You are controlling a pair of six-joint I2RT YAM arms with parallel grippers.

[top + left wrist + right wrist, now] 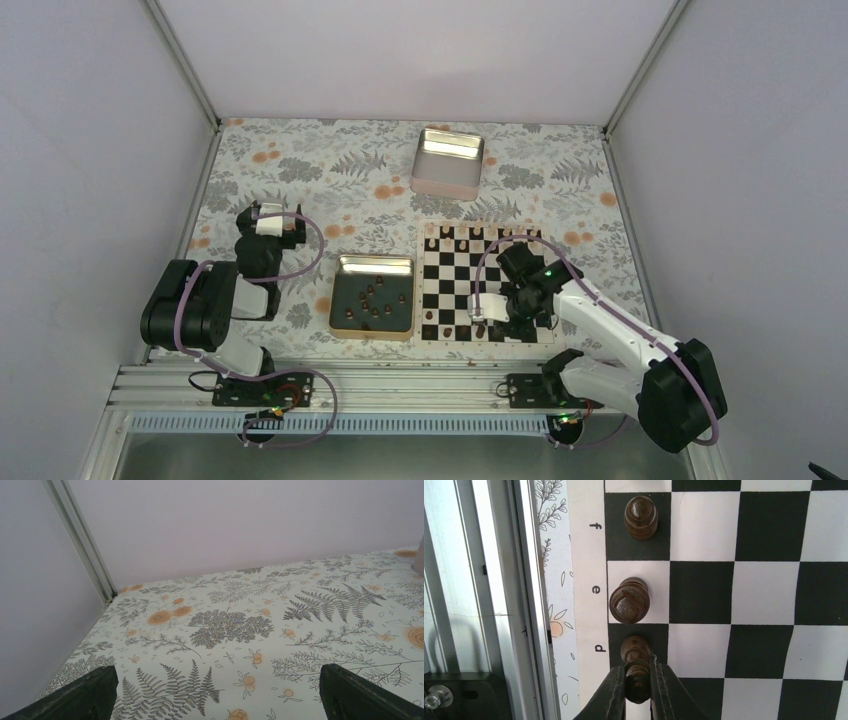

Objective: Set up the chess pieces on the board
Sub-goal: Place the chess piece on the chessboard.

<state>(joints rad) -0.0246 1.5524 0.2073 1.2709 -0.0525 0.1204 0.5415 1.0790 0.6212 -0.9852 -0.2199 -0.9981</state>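
Note:
My right gripper point(638, 680) is shut on a dark brown chess piece point(636, 652) at the black d square on the board's point(764, 595) near edge. I cannot tell whether the piece rests on the square. Two more dark pieces stand beside it, one on the e square point(629, 601) and one on the f square point(641, 517). In the top view the right gripper point(480, 322) is low over the near row of the board point(465, 270). My left gripper point(268, 212) hovers far left over the cloth, open and holding nothing point(220, 700).
A gold-rimmed tray point(372, 262) left of the board holds several loose dark pieces. A silver tin point(448, 160) stands behind the board. Small pieces line the board's far row point(480, 236). The aluminium rail point(499, 600) runs just past the board's near edge.

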